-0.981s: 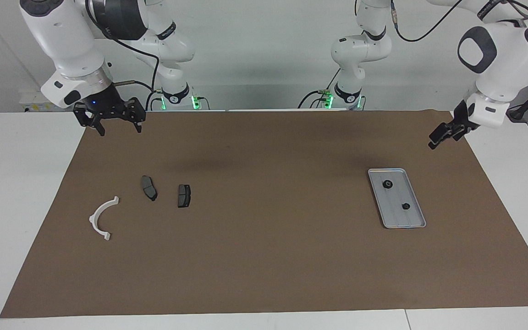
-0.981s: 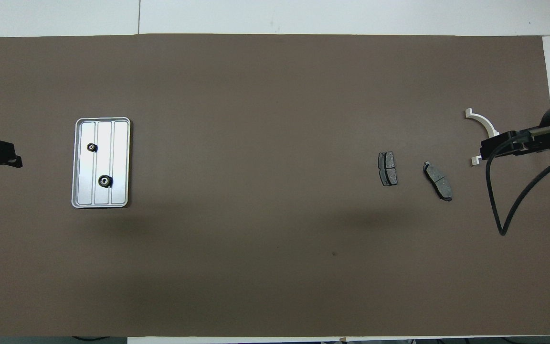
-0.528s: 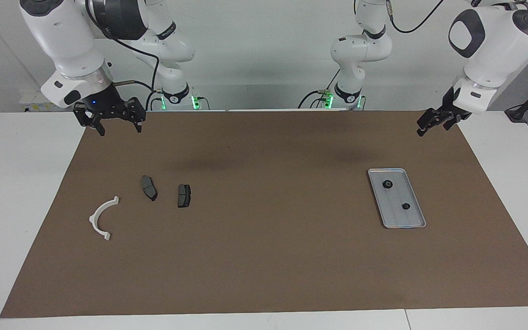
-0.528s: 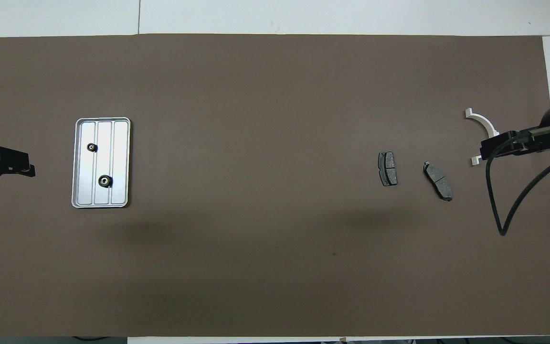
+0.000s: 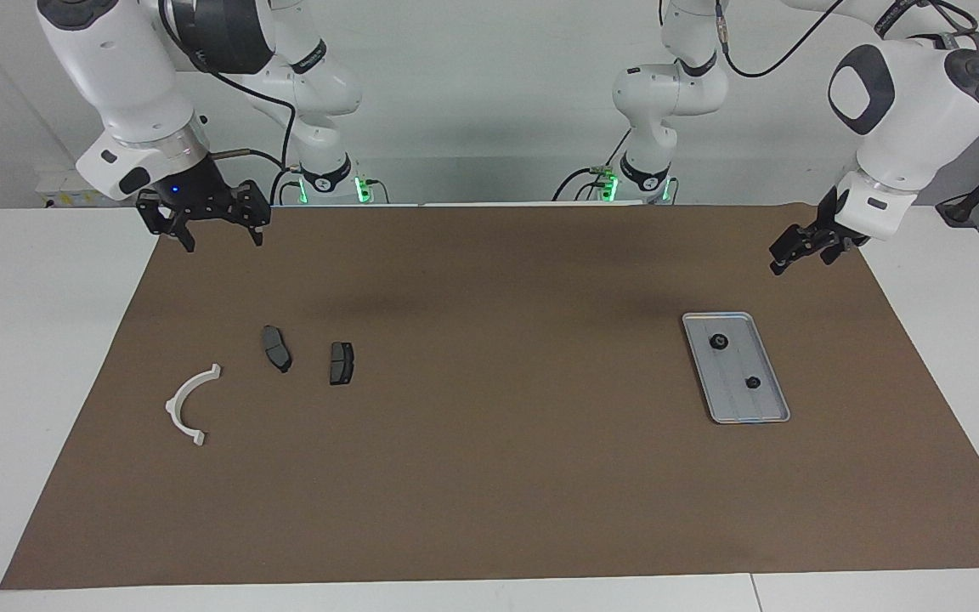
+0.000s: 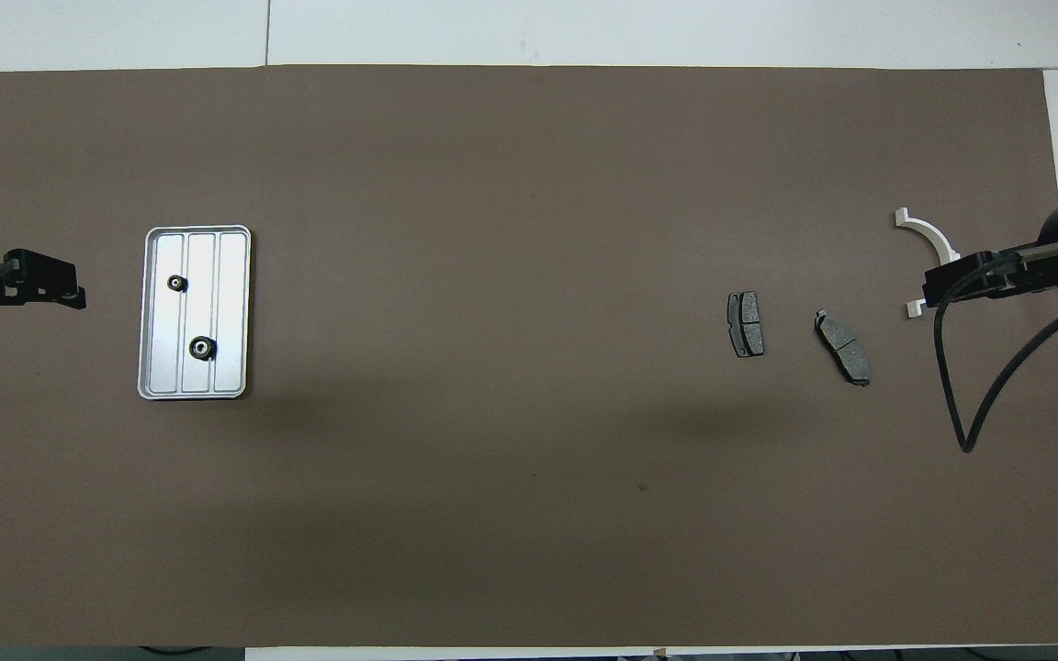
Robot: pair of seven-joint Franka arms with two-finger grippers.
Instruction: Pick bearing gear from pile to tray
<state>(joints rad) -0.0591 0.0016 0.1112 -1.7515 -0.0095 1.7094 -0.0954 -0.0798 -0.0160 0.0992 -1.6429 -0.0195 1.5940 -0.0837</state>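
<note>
Two bearing gears point(image 5: 719, 342) already lie in the tray point(image 5: 774, 418) while both grippers, left point(image 5: 800, 246) and right point(image 5: 211, 223), hang open and empty; no gear shows in the pile point(image 5: 338, 363), so retreating high avoids disturbing them.

No legible text, label, brand, number or sign anywhere; a dark band on one arm carries lettering too small to read.

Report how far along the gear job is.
Done: two gears lie in the tray. In hand: nothing; the left hand and right hand are open and empty, up over the mat's edge. Left: apparently nothing; only two pads and a white bracket remain at the right arm's end.
</note>
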